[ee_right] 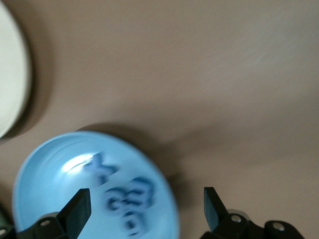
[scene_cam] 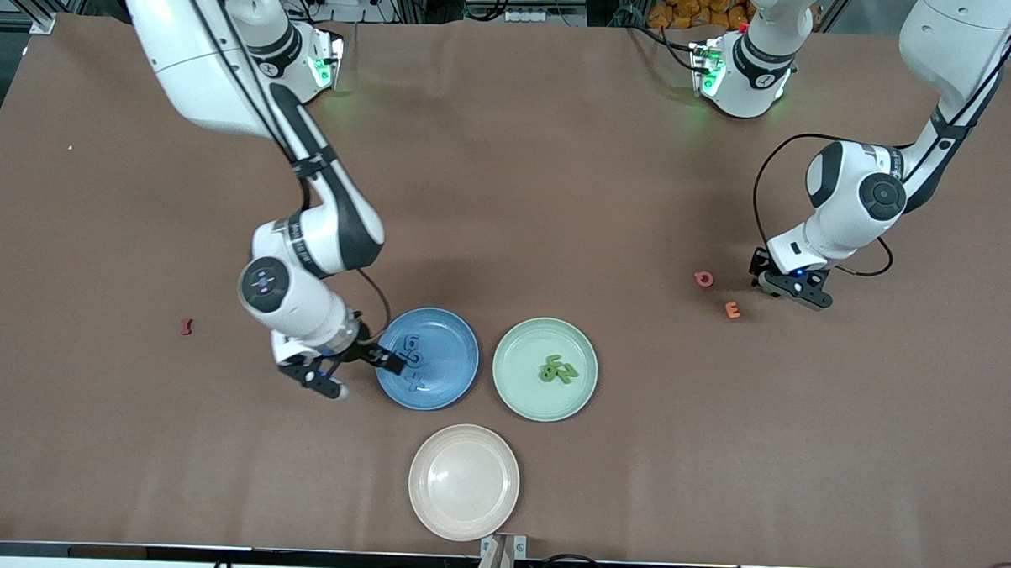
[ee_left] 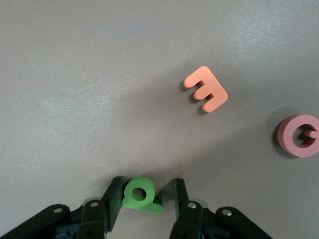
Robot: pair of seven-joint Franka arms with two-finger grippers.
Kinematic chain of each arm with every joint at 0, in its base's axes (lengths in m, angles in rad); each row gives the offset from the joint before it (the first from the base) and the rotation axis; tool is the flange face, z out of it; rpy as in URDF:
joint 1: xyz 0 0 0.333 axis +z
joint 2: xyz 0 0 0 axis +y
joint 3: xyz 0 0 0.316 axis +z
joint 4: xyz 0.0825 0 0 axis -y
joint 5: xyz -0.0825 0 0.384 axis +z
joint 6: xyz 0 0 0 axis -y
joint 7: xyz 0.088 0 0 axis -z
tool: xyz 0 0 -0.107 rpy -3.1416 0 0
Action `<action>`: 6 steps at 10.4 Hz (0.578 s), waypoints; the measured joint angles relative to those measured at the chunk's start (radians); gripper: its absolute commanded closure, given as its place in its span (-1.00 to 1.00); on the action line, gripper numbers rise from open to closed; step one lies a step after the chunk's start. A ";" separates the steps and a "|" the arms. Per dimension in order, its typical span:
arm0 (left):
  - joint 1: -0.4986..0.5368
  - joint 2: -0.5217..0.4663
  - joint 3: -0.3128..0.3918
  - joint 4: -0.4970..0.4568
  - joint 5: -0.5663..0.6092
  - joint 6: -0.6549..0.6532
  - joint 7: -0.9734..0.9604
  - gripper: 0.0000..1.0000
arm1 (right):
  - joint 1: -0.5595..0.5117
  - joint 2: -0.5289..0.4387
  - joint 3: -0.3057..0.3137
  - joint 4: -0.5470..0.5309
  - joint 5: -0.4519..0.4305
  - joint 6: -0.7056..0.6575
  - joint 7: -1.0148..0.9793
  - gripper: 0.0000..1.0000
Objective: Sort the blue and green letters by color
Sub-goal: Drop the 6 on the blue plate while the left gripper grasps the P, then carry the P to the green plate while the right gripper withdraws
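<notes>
On the table, orange E, pink Q

A high front camera faces both arms across the table. Each wrist camera looks closely down: left at letters on the tabletop, right over the blue plate, which the front view shares.

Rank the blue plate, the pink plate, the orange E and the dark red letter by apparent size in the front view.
1. Pink plate and blue plate: nearly alike, the pink one nearer the camera, so unranked.
2. Orange E and dark red letter: both tiny, too alike to rank.
</notes>
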 measured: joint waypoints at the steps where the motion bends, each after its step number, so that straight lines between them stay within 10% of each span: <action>1: 0.001 -0.001 0.001 0.002 0.000 0.000 0.000 0.43 | -0.031 -0.005 -0.021 0.003 -0.001 -0.041 -0.093 -1.00; 6: 0.003 -0.003 0.001 0.002 0.000 0.000 0.001 1.00 | -0.164 -0.077 -0.101 -0.009 -0.046 -0.125 -0.408 -1.00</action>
